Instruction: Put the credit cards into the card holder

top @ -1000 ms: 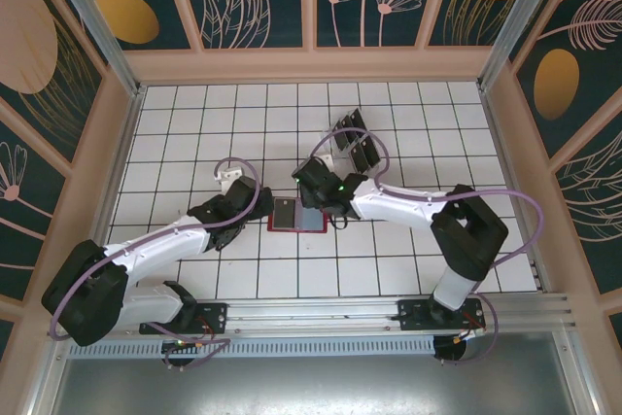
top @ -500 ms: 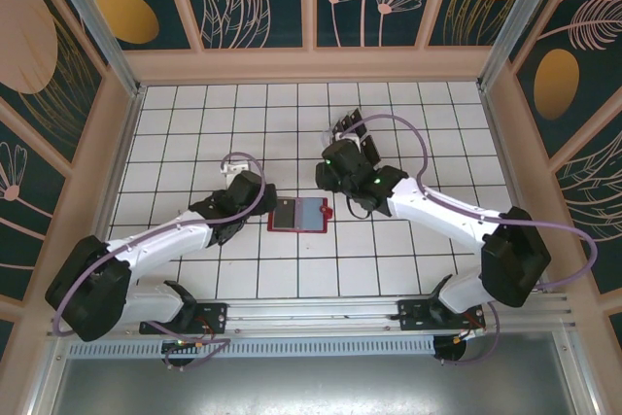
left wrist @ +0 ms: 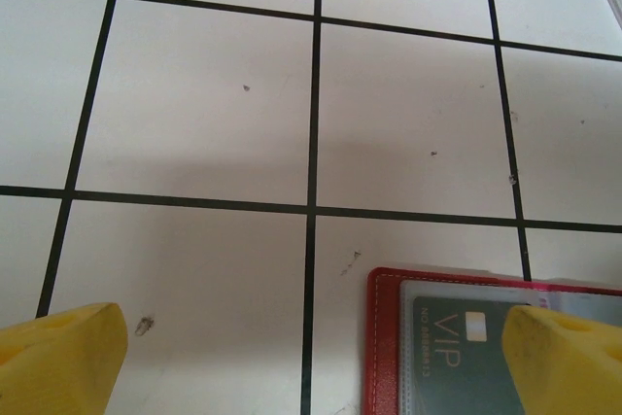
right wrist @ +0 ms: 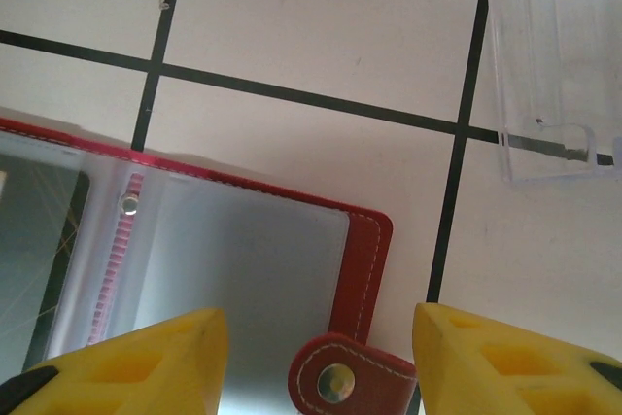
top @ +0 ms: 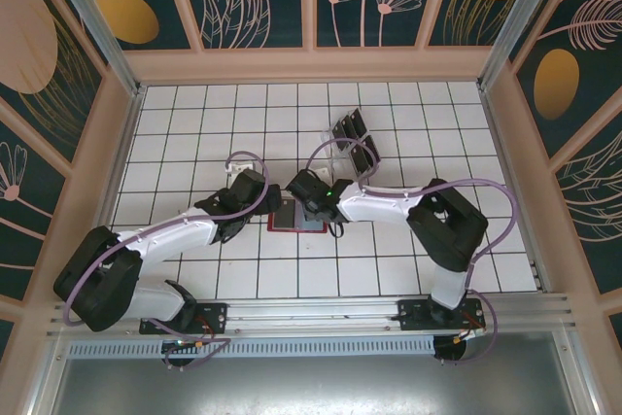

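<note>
Your right jaws have swung back from the clear rack (right wrist: 544,55) to the card holder (right wrist: 362,264), half-parted and empty, while the left jaws stand wide open, so likely no new card came along.

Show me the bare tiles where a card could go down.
Free: far-left tiles between the left wall and the clear rack; far-right tiles between rack and right wall; the near strip between the card holder and the rail. Crowded: the middle, where left gripper and right gripper sit at the holder.
</note>
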`<state>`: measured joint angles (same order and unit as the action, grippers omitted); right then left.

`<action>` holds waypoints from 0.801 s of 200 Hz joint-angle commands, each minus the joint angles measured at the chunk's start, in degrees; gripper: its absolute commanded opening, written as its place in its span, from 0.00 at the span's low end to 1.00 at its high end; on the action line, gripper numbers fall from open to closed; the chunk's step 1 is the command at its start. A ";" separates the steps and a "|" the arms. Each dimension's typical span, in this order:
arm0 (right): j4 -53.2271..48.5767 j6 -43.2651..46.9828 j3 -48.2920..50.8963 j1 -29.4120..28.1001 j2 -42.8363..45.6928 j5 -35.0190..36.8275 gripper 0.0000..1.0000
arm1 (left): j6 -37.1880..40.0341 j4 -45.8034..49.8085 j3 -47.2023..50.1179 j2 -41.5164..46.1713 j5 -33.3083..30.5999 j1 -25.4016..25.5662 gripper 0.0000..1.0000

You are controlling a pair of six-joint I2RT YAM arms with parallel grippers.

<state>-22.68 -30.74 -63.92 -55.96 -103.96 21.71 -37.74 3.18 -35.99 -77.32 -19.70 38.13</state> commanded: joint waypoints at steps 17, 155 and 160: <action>-3.77 -0.64 -2.03 -0.46 -1.76 6.11 0.52 | -0.53 -1.24 1.00 -0.46 0.80 -0.51 0.99; -2.24 -2.11 2.78 0.21 2.56 5.77 0.00 | -0.77 -1.29 1.18 -0.94 1.91 -0.56 0.98; -1.42 -2.36 3.41 0.34 3.04 5.21 0.00 | -0.68 -1.48 1.23 -0.93 2.28 -0.51 0.98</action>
<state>-24.93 -31.42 -62.67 -55.99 -103.98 26.11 -37.95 2.79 -35.57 -77.69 -18.37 37.98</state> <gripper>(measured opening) 0.046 0.985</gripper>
